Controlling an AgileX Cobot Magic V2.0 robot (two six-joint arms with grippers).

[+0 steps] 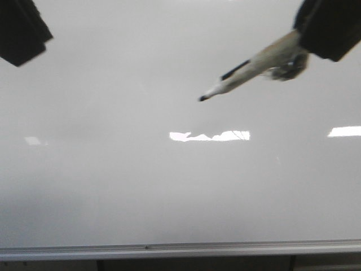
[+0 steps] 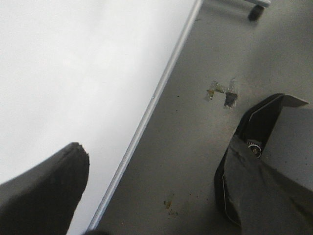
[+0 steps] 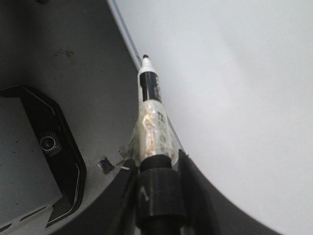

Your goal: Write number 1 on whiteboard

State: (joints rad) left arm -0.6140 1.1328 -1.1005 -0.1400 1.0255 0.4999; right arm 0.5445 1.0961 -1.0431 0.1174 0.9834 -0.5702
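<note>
My right hand (image 1: 316, 34) reaches in from the upper right of the front view, clamped on a marker (image 1: 248, 70) that slants down and to the left, its black tip (image 1: 203, 98) pointing at the middle of the whiteboard (image 1: 113, 186). The marker's barrel is white with a black band, and the part nearest my hand is wrapped in clear tape. In the right wrist view the marker (image 3: 151, 122) stands straight out from between my fingers (image 3: 208, 205), held in a black ribbed sleeve, with its tip (image 3: 145, 58) over the line where the whiteboard (image 3: 234, 88) meets its metal rail. I cannot tell whether the tip is touching the board or hanging just off it. The board is a glossy pale grey, with bright white light reflections across its middle, and a silver rail (image 1: 180, 249) runs along its bottom edge. I see no black stroke on the board, so the number 1 is not yet written. My left hand (image 1: 20, 28) sits at the upper left of the front view, well apart from the marker; in the left wrist view its two dark fingers (image 2: 44, 191) are spread wide apart and hold nothing, with the whiteboard (image 2: 73, 63) and grey floor (image 2: 195, 137) between them.
</note>
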